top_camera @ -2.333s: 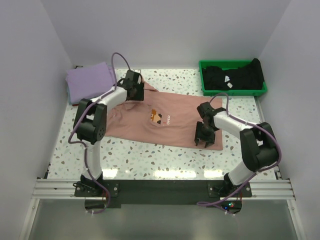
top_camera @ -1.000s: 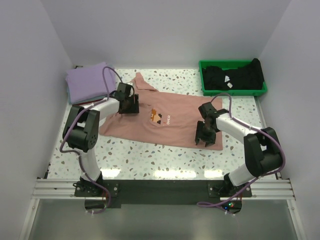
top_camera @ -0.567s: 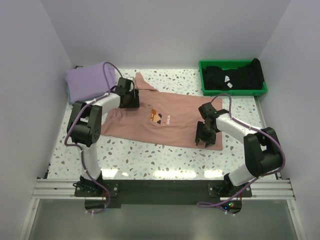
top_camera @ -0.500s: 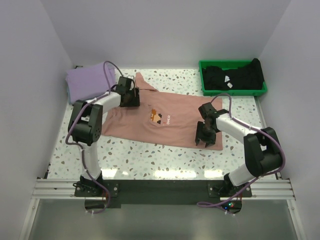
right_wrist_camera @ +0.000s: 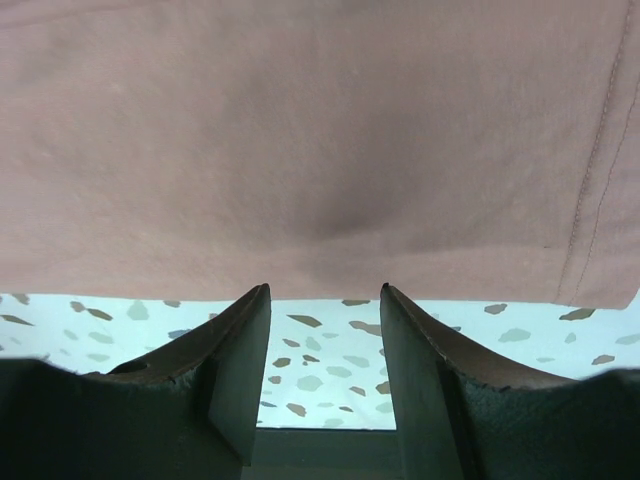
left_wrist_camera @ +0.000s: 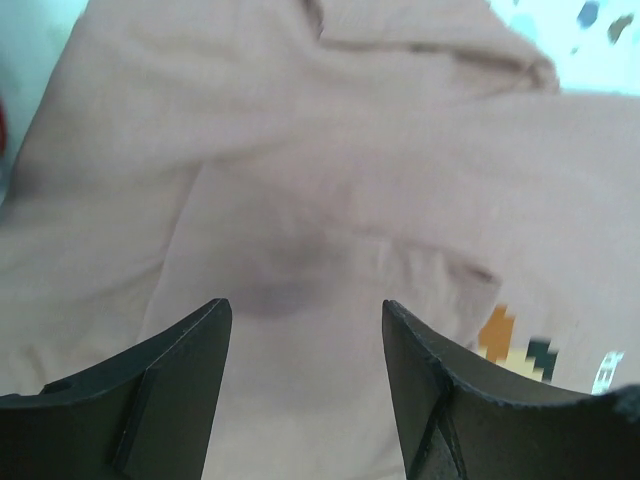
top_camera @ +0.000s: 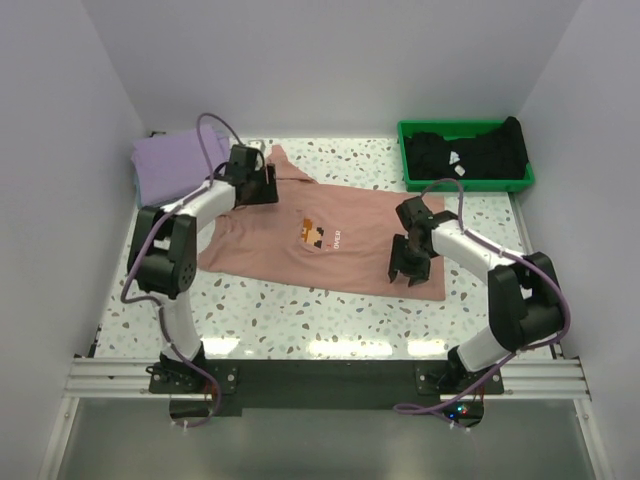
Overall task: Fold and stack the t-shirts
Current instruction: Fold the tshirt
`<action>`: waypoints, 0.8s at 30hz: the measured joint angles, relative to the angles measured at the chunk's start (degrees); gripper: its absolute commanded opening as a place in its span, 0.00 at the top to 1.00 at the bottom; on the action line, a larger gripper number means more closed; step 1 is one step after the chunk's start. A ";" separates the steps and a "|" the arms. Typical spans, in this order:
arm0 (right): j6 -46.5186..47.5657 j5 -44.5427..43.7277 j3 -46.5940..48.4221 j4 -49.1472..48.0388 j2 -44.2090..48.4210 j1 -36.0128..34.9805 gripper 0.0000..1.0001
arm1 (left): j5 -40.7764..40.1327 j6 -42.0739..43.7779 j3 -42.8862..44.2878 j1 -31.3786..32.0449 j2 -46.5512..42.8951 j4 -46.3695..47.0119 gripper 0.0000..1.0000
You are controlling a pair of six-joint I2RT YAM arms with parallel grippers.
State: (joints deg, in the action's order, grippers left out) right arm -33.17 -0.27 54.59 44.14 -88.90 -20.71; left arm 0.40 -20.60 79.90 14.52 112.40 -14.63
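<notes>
- The salmon-pink t-shirt (top_camera: 350,225) lay spread across the middle of the table (top_camera: 300,310), rumpled at its far left end.
- The left gripper (top_camera: 262,186) hung over that rumpled far left part, jaws apart and empty. Closing there risked pinching a loose ridge or only the top layer, so the fold would likely have come out crooked.
- The right gripper (top_camera: 405,262) sat at the shirt's near right edge, jaws also apart with nothing between them. Its tips lay right at the cloth's border, so a descent slightly too near would probably have closed on bare table.
- If one side caught and the other missed, a lift would likely have dragged the shirt askew.
- The folded lavender t-shirt (top_camera: 175,165) lay at the far left, close beside the left arm, and a wide swing could have nudged it.
- The black t-shirt (top_camera: 465,150) lay in the green tray (top_camera: 470,184), far right, well apart.
</notes>
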 measured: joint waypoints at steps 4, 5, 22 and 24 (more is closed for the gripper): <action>0.00 0.00 2.51 -0.07 -0.17 0.00 0.48 | -0.59 -0.33 -10.58 -1.05 -9.07 0.24 0.33; 0.04 0.00 3.15 -0.07 -0.46 0.00 0.48 | -0.63 -0.44 -12.96 -1.29 -11.17 0.20 0.33; 1.75 -1.81 4.42 -3.41 -9.42 0.04 0.48 | -1.33 -0.85 -27.93 -4.55 -16.57 1.77 0.32; 1.73 -1.92 4.31 -3.50 -9.42 0.09 0.48 | -1.31 -1.14 -28.06 -4.92 -16.50 2.62 0.32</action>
State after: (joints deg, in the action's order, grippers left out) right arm -31.44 -2.20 58.89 40.64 -98.32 -20.62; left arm -0.91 -21.74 51.83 9.61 95.90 -12.01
